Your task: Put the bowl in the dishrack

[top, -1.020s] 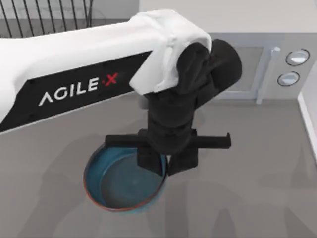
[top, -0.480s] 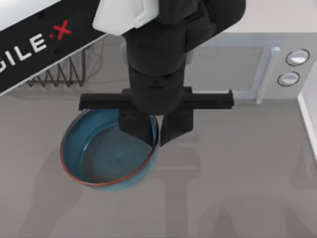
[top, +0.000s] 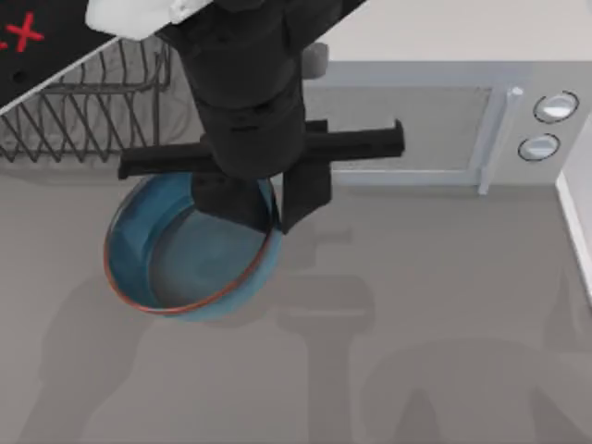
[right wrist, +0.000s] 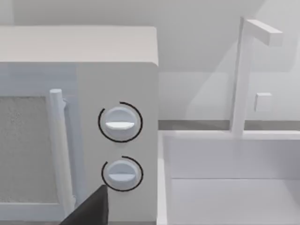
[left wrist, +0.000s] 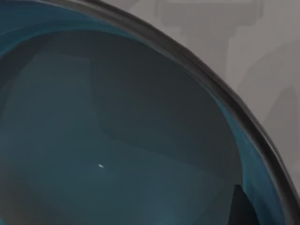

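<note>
The left end effector [top: 276, 208] stays clenched on the right wall of the bowl [top: 190, 254], one finger inside and one outside. Over the last second the bowl has risen off the bench [top: 435, 314] and travelled toward the dishrack [top: 88, 116] at the far left, so the carry looks well begun. The arm hides much of the rack. The right arm is parked facing the microwave [right wrist: 112, 89]; I cannot tell its fingers' state.
</note>
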